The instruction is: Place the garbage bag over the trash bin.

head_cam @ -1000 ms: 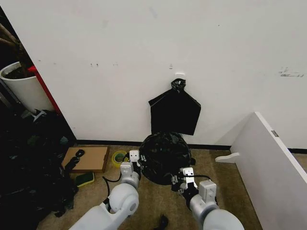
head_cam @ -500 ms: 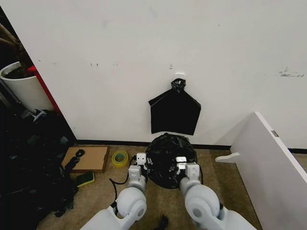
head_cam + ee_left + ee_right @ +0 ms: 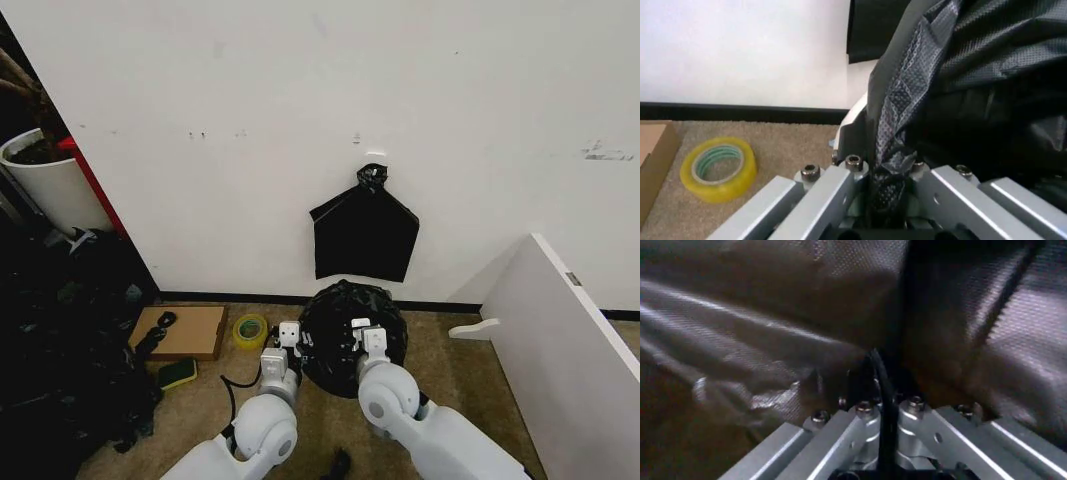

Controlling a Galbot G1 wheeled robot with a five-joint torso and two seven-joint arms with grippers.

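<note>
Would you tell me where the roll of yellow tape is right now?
In the head view, the yellow tape roll lies on the carpet by the wall, between the cardboard piece and the garbage bag.

So the garbage bag (image 3: 352, 330) is a crinkly black mound on the carpet right by the wall's baseboard, and whatever's under it is almost totally covered. Left gripper (image 3: 289, 338) is at its left edge, right gripper (image 3: 366, 337) is on the front of it, both touching the plastic. A flat black bundle (image 3: 364, 228) with a knotted top hangs on the wall just above. Off to the left: yellow tape roll (image 3: 249, 329), then a cardboard box (image 3: 188, 331).
</note>
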